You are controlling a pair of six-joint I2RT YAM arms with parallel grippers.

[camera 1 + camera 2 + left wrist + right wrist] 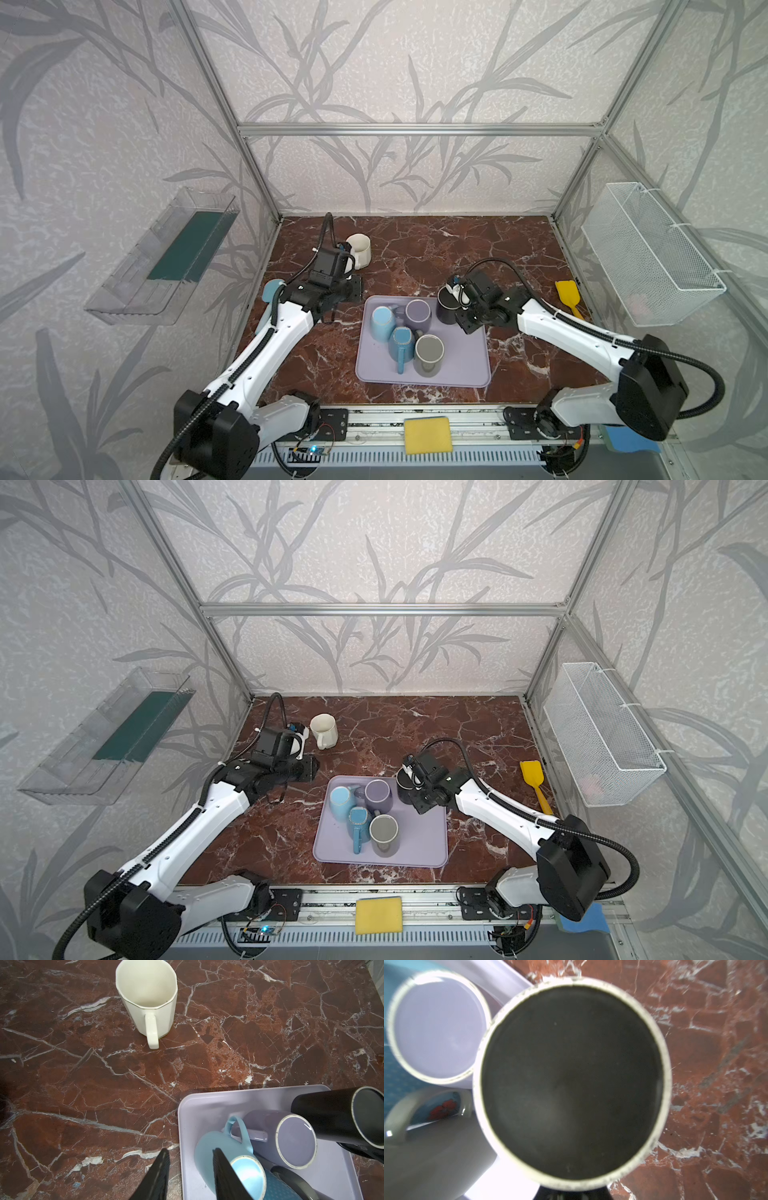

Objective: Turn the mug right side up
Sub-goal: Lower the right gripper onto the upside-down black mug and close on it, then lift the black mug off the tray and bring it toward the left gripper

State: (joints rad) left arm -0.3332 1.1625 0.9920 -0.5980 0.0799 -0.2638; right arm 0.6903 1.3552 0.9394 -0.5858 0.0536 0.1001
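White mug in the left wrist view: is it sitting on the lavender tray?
No, the white mug stands upright on the bare marble tabletop, apart from the tray.

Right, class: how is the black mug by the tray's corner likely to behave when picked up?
Probably stiff and breakable: the black mug looks like glazed ceramic. Its smooth wall may be slippery. Laid sideways, its round body could roll.

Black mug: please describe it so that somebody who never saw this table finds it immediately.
Find the lilac tray on the marble table. At its far right corner, at the right claw, is the black mug. It alone is black: the lilac mug beside it, the light blue mug, the teal mug and the grey mug are paler.
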